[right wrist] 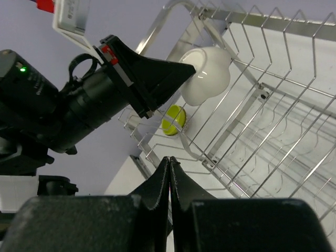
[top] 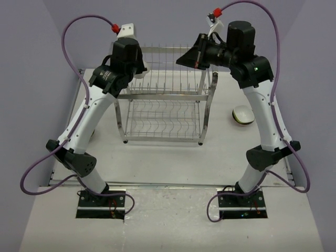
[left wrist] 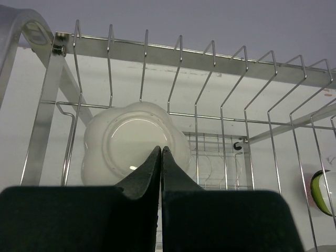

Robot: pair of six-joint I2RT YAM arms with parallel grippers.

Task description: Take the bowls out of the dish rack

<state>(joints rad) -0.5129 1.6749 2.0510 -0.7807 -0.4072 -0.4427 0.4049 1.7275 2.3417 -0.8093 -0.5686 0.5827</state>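
Note:
The dish rack (top: 163, 102) stands mid-table, a two-tier chrome wire frame. One white bowl (left wrist: 126, 140) with a scalloped rim stands on edge among the upper-tier dividers at the rack's left end; the right wrist view shows the white bowl (right wrist: 207, 76) too. My left gripper (left wrist: 161, 149) is shut and empty, its tips right in front of that bowl's underside. My right gripper (right wrist: 169, 159) is also shut and empty, held above the rack's (right wrist: 262, 105) right end. A lime green bowl (top: 243, 114) lies on the table to the right of the rack. Another lime green bowl (right wrist: 173, 119) lies beyond the rack's left end.
Both arms lean in over the rack's top corners, the left gripper (top: 143, 66) and the right gripper (top: 181, 59) close together. The lower tier (top: 160, 123) holds only wire dividers. Purple walls close in the back and sides.

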